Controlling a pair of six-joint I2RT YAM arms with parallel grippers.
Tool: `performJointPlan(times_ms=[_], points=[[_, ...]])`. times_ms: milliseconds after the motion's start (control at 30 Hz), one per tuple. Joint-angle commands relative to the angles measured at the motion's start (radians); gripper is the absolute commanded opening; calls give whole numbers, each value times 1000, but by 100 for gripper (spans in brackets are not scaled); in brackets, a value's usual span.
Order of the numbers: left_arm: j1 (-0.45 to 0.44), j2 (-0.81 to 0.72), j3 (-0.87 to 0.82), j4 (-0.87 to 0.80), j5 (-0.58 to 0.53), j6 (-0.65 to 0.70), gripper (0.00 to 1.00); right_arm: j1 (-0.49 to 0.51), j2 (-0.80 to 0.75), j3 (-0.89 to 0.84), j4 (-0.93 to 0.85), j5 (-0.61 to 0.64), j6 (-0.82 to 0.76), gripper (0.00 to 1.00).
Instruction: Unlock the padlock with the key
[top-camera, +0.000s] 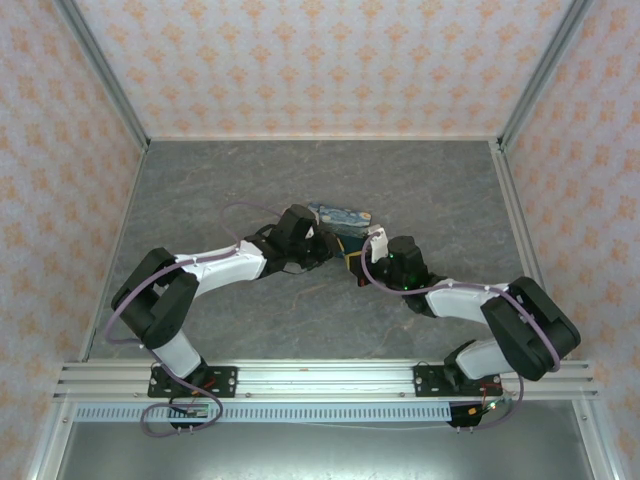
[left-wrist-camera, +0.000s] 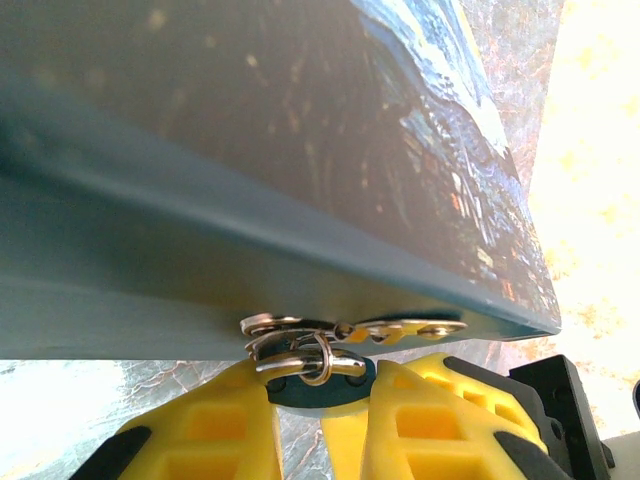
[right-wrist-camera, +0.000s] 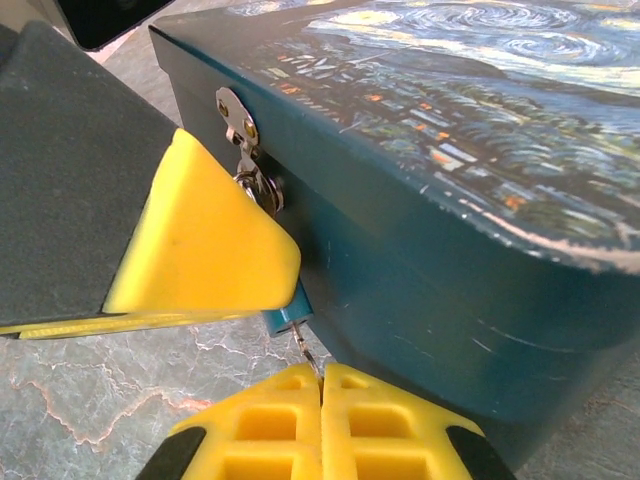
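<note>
**Key at the padlock, turn not yet made**

The right gripper (right-wrist-camera: 322, 388) has its yellow jaws pressed together on a thin silver metal key (right-wrist-camera: 307, 350). The key's tip meets the underside of the tiny dark teal-blue padlock (right-wrist-camera: 283, 320) just above. The left gripper (left-wrist-camera: 320, 405) is clamped on that padlock's body (steadying it). The step looks like insertion; next comes a gentle twist. Just behind, the blue-and-yellow painted tin (right-wrist-camera: 430, 200) and its metal hasp (right-wrist-camera: 236, 115) crowd the wrist.

No readable text, label, brand, number or sign anywhere in these views
</note>
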Motion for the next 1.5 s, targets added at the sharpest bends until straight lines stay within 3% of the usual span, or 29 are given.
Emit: performJointPlan(times_ms=[0,333,733,933,1200,1333,1467], points=[[-28,-18,24,-17,64,19,17,-7,8,37,111,-3,13,0],[-35,47,19,28,69,4,17,-5,18,58,180,-34,98,0],[-37,165,-4,143,58,-48,18,17,99,-73,231,76,219,0],[-37,155,-29,145,35,-44,31,44,125,-91,226,122,265,0],[-35,63,-81,80,-40,-24,58,58,109,-98,207,130,333,0],[-32,9,-119,82,-90,-44,64,64,97,-93,191,118,385,0],[-32,-31,-197,223,-127,-115,65,70,73,-92,184,112,444,0]])
